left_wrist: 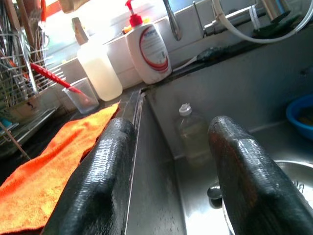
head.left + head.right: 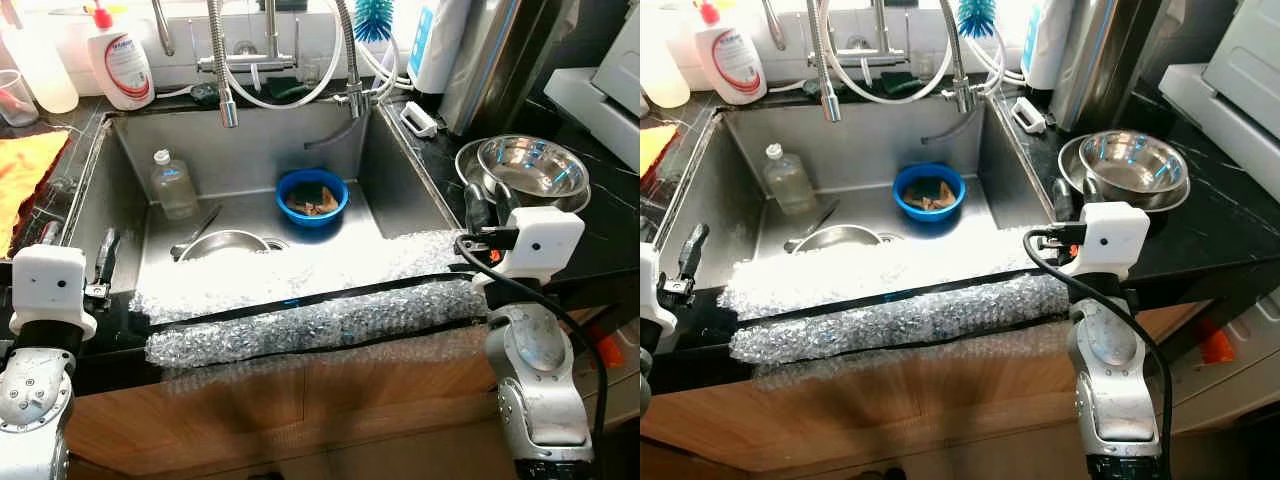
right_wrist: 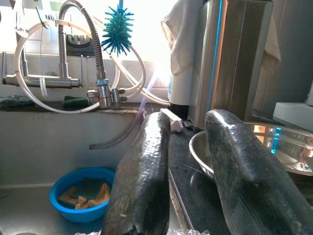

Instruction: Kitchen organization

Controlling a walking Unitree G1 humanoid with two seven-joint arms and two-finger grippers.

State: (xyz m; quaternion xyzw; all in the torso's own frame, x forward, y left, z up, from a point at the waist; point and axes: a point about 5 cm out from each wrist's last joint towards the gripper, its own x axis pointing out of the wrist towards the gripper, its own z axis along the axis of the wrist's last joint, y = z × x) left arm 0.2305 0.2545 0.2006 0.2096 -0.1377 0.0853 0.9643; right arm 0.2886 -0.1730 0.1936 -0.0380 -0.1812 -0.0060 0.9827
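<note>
At centre frame of your left eye view, the blue bowl [image 2: 312, 196] sits in the sink [image 2: 240, 150], steel bowls [image 2: 522, 168] on the worktop [image 2: 610, 215] at right. In your left wrist view, the left end effector [image 1: 168, 181] gapes wide, empty. In your right wrist view, the right end effector [image 3: 188, 176] is parted, empty.

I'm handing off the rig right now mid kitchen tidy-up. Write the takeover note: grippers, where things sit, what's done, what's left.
Left gripper: open, holding nothing, at the sink's left rim.
Right gripper: open, holding nothing, over the counter beside the stacked steel bowls.
In the sink: blue bowl with scraps, clear bottle at the left wall, steel bowl near the drain.
Soap bottle and orange cloth sit on the left counter.
Done: nothing grasped.
Left: probably clear the sink items.
</note>
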